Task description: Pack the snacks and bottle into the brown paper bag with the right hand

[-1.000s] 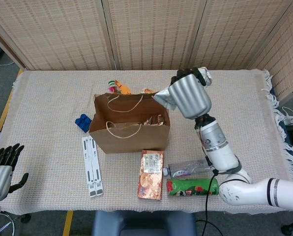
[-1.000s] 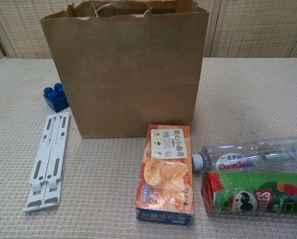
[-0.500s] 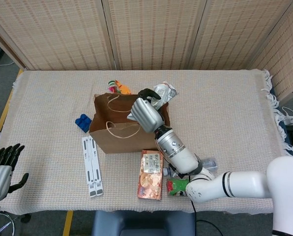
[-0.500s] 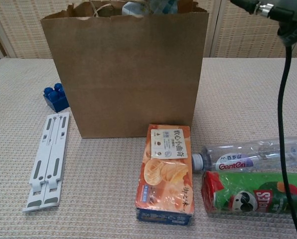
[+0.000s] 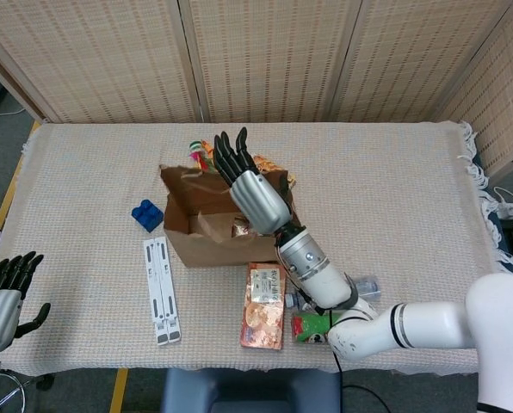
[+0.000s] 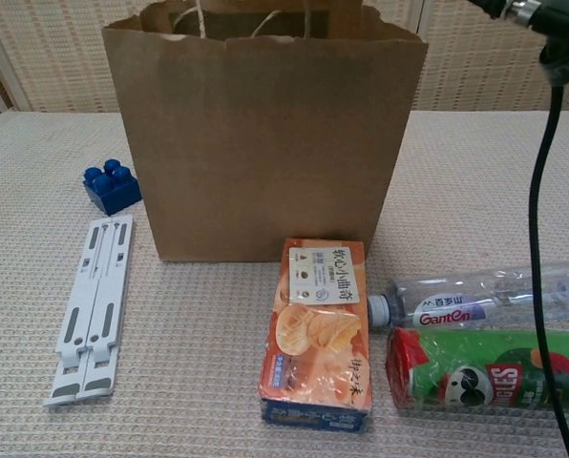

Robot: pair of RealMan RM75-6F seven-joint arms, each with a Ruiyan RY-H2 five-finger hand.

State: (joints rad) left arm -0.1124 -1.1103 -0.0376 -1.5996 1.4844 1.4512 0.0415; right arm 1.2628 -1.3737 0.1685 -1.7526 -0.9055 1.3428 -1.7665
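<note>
Fingers (image 5: 232, 151) of the right hand (image 5: 255, 191) are now spread straight and apart above the brown paper bag (image 5: 213, 232), pointing toward the far edge, with nothing between them. Half a second ago that hand was curled around a crinkled silvery packet over the bag's far rim; the packet is gone from the hand, and wrappers show inside the bag's mouth, so the snack has most likely dropped in. The bag has also shifted a little, sitting slightly further right in the chest view than before.

Just near of the bag lies the orange cookie box (image 6: 317, 329), flat on the woven table cloth (image 5: 394, 198). To its right, side by side, lie the clear water bottle (image 6: 485, 298) and the green chip can (image 6: 490, 374), the arm's black cable (image 6: 540, 239) hanging across both. These three are not yet packed, so the job looks partly done, and the hand must come back toward the near edge for one of them.

Left of the bag sit a blue building block (image 6: 111, 186) and a white folding stand (image 6: 89, 307). The left hand (image 5: 5, 301) rests off the table's near left corner, fingers loosely extended and empty.
</note>
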